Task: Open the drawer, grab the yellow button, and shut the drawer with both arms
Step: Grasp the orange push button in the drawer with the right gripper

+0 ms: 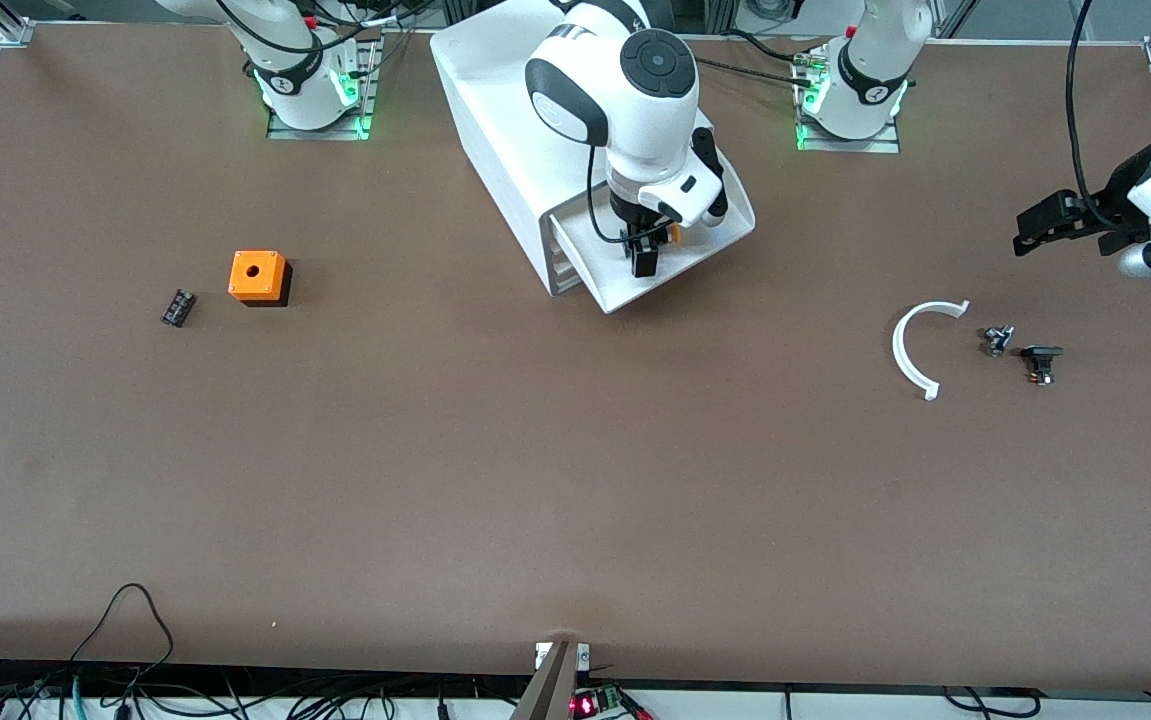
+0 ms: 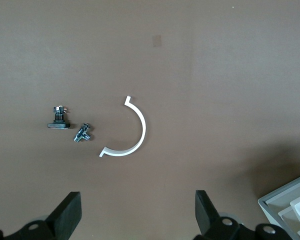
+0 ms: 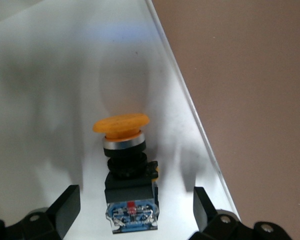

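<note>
Nearest the front camera lies a white curved strip [image 1: 913,350] with two small parts; over that end of the table the left gripper [image 1: 1043,228] waits, fingers spread. Farther off, the drawer [image 1: 680,262] stands pulled out, the button [image 3: 126,172] lying inside. Right gripper [image 3: 134,212] hangs spread just above it; I'd centre both fingers on its black body, descend squarely, then pinch.

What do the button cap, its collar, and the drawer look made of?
Button cap: matte orange plastic, probably; dull, no glints. Collar under it: bright silvery ring, likely metal or chromed plastic. Drawer: smooth white plastic by its look, soft sheen and blurred shadows.
</note>
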Robot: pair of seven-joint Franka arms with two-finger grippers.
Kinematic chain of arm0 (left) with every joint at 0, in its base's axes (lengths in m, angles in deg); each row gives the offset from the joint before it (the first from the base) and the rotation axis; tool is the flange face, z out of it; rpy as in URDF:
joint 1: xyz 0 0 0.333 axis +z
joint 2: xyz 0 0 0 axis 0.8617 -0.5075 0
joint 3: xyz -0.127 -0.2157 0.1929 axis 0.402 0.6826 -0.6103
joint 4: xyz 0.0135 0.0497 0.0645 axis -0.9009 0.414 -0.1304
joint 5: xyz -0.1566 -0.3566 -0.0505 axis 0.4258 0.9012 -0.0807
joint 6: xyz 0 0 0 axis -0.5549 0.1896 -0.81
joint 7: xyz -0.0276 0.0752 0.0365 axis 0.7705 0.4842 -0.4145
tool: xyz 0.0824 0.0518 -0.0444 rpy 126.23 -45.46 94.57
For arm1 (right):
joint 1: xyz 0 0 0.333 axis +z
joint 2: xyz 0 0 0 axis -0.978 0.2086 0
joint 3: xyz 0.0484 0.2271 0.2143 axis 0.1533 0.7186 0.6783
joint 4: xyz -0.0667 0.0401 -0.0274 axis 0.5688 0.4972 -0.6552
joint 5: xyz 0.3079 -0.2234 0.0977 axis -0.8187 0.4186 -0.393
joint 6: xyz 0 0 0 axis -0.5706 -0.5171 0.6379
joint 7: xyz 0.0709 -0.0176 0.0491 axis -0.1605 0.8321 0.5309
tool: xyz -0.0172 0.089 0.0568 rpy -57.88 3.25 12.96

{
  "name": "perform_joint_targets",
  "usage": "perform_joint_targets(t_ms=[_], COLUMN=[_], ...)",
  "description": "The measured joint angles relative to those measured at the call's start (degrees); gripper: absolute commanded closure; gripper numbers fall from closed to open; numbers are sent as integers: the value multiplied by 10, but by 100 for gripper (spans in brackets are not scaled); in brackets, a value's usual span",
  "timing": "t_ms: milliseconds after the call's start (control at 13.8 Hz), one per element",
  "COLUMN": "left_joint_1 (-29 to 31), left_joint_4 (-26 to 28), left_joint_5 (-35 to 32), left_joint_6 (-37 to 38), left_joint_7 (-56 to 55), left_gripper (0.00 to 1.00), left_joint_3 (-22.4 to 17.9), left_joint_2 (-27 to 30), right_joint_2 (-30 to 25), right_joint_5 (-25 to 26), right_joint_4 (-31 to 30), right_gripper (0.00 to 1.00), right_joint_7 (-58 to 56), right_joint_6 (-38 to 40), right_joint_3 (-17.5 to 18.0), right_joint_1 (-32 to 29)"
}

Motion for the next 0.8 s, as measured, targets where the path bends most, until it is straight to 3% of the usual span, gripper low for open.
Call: perform_joint_targets(t_ms=[73,218,508,799], left_joint_1=[0,0,0,-1], left_joint_4=[0,0,0,0], left_joint_5=[0,0,0,0], left_joint_6=[0,0,0,0], left_joint_7=[0,0,0,0], left_gripper=[0,0,0,0], left_joint_3=[0,1,1,2], left_joint_2=[0,0,0,0], right_joint_2=[0,1,5,4], right_joint_5=[0,0,1,4], right_joint_4=[0,0,0,2], right_gripper=[7,32,62,80], right_joint_7=[0,0,0,0], right_joint_6=[0,0,0,0], right_joint_3=[0,0,2,3], right_joint_1=[0,0,0,0])
